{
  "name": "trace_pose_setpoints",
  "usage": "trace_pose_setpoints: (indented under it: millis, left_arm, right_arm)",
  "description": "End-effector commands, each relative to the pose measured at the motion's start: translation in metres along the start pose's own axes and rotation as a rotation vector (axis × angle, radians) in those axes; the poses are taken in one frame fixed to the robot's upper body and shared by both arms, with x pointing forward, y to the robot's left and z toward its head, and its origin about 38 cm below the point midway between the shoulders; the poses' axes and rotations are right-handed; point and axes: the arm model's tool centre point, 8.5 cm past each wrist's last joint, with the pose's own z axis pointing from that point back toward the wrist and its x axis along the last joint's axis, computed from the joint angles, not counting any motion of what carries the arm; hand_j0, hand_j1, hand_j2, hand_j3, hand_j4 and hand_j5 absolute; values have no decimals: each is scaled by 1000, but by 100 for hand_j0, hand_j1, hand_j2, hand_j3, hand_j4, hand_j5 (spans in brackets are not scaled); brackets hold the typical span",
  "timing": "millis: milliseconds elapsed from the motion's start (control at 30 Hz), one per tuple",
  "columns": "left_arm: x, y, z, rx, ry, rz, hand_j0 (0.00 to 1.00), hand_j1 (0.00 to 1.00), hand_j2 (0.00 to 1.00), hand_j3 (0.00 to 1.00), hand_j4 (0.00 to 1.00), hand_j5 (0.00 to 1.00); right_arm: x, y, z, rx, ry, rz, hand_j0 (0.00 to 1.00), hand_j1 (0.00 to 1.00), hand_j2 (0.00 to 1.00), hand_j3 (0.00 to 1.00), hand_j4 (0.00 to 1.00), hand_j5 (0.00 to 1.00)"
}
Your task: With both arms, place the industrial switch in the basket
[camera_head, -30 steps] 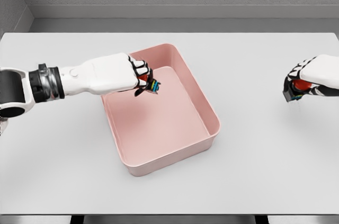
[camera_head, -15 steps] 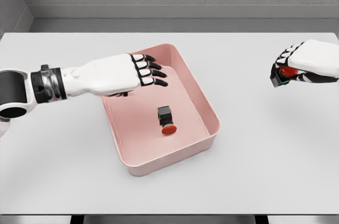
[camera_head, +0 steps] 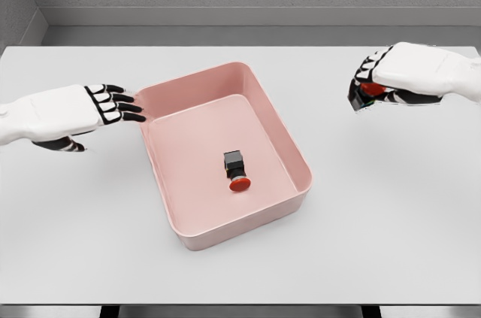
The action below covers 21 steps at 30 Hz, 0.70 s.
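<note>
Industrial switch parts sit in two places, listed after their larger surroundings: the white table (camera_head: 391,243) carries a pink basket (camera_head: 297,154) at centre. At nine o'clock the left hand (camera_head: 71,111) hovers, fingers spread and empty. At two o'clock the right hand (camera_head: 398,74) grips a red-buttoned switch (camera_head: 368,91). Another black switch (camera_head: 237,168) lies on the basket floor.

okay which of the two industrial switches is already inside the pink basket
The switch lying on the basket floor, black body with red button, untouched. The other switch is held in the right robot hand above the table.

Right hand (camera_head: 376,85) mostly hides its switch (camera_head: 370,90).
</note>
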Motion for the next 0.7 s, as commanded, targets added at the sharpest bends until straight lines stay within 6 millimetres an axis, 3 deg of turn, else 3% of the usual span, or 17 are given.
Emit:
trace_pose_setpoints:
  millis: [0,400,667]
  left_arm:
    - [-15,8,18,17,50,24,100,100,100,100,100,100]
    - [-25,-1,24,-10,82,47,100,100,100,100,100,100]
    - [-25,-2,25,-14,85,49,100,100,100,100,100,100]
  right_arm:
    - [8,8,-13,12,-35,-21,53,53,53,53,53,53]
    - [28,-9,-46,-20,-126,6,53,53,53,53,53,53]
    - [52,-26,-81,-36,-197,16,53,53,53,53,53,53]
